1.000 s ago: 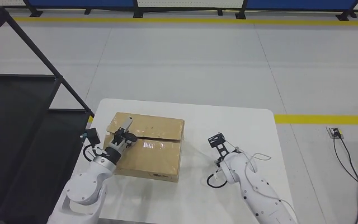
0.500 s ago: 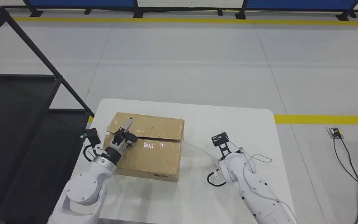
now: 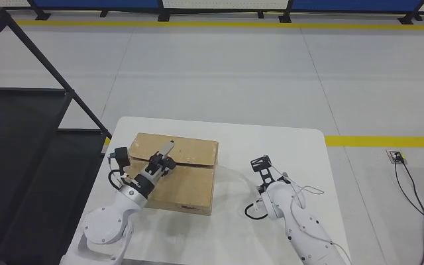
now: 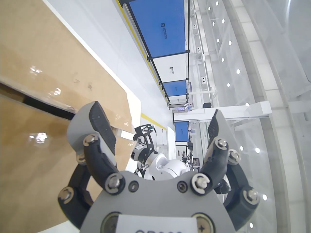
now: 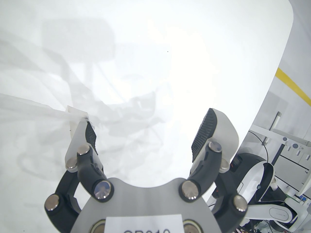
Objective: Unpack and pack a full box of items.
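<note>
1. The left gripper [image 4: 156,120] has its jaws spread wide, with nothing between the pads.
2. It sits over the top of the cardboard box [image 3: 180,177], at the seam [image 4: 46,104] between the two top flaps. One finger [image 4: 102,124] is right at the flap edge beside that seam. Contact with the cardboard cannot be confirmed.
3. Both top flaps of the box are folded down. A dark gap runs along the seam, and the contents are hidden.
4. The box stands on the left half of the white table [image 3: 265,136], near its left edge.
5. The right gripper [image 5: 149,122] also has its jaws wide apart and has hold of nothing. It points down at the white table top.
6. A thin clear strip [image 5: 36,112] lies across the table top and reaches the tip of one right-hand finger [image 5: 91,134]. Whether it is stuck to that finger cannot be told.
7. The right arm [image 3: 291,212] is over the right half of the table, well apart from the box.
8. A yellow line [image 3: 374,140] runs along the floor past the table's right side.
</note>
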Motion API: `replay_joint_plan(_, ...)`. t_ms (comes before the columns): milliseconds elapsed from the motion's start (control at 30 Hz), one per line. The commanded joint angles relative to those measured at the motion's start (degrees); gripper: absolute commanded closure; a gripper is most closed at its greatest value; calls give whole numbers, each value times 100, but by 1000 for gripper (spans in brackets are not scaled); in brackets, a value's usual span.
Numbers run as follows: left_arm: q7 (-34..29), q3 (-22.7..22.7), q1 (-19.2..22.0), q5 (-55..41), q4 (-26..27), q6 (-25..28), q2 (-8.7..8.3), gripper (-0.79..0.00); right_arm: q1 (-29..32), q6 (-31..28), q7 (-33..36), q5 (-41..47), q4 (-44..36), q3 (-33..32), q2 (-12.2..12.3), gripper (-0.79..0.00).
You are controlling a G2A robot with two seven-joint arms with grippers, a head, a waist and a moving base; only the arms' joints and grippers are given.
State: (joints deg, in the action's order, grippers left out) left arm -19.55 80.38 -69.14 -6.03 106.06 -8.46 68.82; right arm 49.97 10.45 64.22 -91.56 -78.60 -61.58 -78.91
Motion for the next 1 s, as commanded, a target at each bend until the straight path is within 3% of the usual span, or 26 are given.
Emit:
replay_joint_plan(0,-75,-139,144,63,-69,-65,11,-785,14,-29,-22,-10,-11,-16,-4,-785)
replay_joint_plan(267,-185,-886,971,-9,-943,-203,141,-785,23,-132,-67,-48,-15,-65,-43,-785)
replay_joint_plan(533,2,-1487,1496,25,-1660,-81,292,-785,60,-244,-155,-35,-34,-125,-75,-785)
replay_joint_plan(967,74,-1711,1668,-71,-2095,-19,407,-785,123,-346,-182,-96,-68,-201,-119,-785)
